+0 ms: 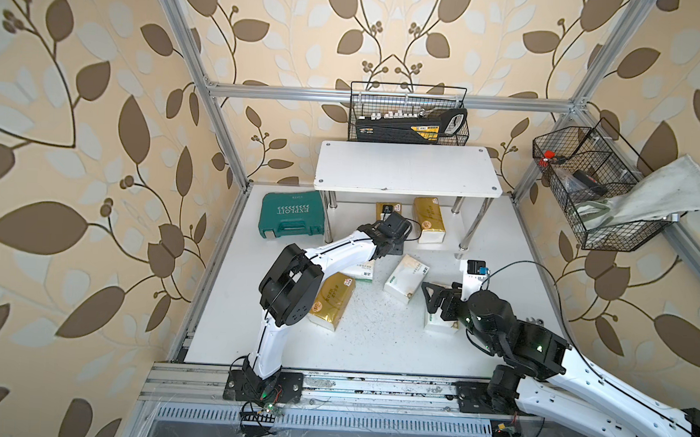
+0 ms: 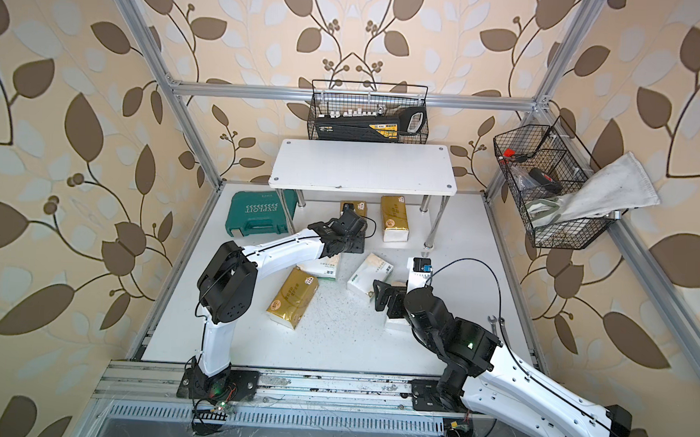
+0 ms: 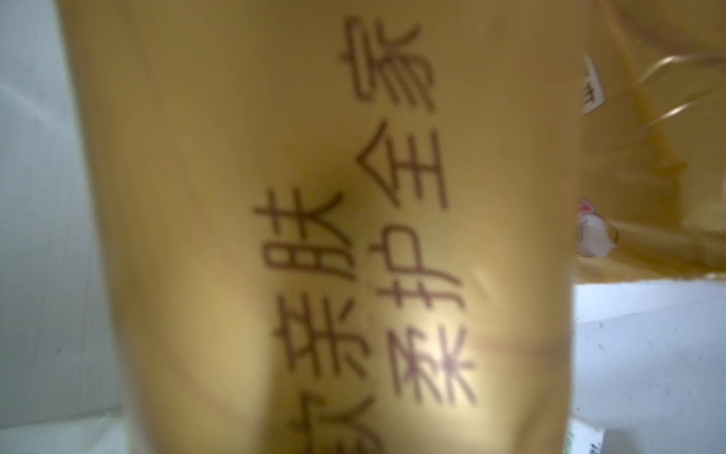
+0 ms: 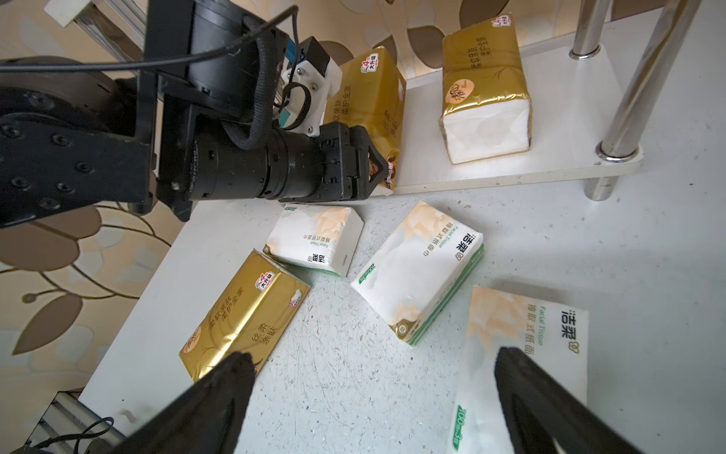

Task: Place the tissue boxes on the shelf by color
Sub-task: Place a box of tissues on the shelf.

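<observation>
The left gripper [image 4: 378, 165], its arm stretched low toward the shelf [image 1: 408, 169], pinches the near end of a crinkly gold foil pack [image 4: 367, 98]. That pack lies on the lower board beside a second gold pack [image 4: 484, 90]. The right gripper [image 4: 369, 367] hangs wide open over a soft white pack [image 4: 522, 353]. A third gold pack [image 1: 332, 304] lies on the speckled table [image 1: 375, 350], which is bare towards the front.

"EXPLOIT" on teal case [image 1: 291, 219]; "Facial Tissue", seemingly "100", on white pack [image 4: 510, 314]; Chinese characters on gold pack [image 3: 314, 236].
</observation>
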Robot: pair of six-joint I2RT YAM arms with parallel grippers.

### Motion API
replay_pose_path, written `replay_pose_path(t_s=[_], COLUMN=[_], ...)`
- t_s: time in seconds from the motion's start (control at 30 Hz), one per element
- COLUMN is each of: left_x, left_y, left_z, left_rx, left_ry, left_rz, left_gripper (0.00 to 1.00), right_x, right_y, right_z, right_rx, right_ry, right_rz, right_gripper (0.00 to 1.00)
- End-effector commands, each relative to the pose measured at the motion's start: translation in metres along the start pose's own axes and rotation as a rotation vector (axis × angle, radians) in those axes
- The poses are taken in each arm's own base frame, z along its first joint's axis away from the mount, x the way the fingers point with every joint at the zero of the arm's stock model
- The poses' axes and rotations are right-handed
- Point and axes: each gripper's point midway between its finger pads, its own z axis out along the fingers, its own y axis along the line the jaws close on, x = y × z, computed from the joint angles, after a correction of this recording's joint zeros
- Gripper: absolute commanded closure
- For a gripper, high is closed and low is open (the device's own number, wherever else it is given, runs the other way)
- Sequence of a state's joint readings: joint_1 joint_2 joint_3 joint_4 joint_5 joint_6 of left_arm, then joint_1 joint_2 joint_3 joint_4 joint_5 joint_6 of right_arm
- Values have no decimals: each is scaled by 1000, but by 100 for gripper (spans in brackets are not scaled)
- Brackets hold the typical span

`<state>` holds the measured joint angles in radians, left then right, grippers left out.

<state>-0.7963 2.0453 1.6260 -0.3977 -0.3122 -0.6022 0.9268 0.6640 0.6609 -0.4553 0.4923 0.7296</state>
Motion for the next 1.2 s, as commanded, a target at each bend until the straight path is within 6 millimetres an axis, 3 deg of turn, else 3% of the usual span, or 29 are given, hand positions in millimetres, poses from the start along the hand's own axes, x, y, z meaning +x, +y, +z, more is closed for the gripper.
replay_pose_path(t_s=[0.0, 0.57, 0.7, 0.83, 1.17], left_x=[-37, -45, -45, -42, -48], left_y=[-5, 6, 5, 5, 1], left_z=[-6, 24, 24, 22, 12], left_rx=[16, -20, -15, -10, 21], left_ry=[-91, -52, -48, -44, -51], left_rz=[-9, -8, -14, -19, -42], left_gripper=[35, 24, 19, 2, 1], right_x=[3, 6, 6, 7, 8], right_y=[-12, -21, -22, -22, -20], right_z=[1, -1, -1, 1, 3], right_rx=[43, 63, 65, 67, 65], right_ry=[-6, -1, 0, 5, 14], right_rz=[-4, 1, 4, 4, -2], right_gripper=[1, 1, 1, 1, 1])
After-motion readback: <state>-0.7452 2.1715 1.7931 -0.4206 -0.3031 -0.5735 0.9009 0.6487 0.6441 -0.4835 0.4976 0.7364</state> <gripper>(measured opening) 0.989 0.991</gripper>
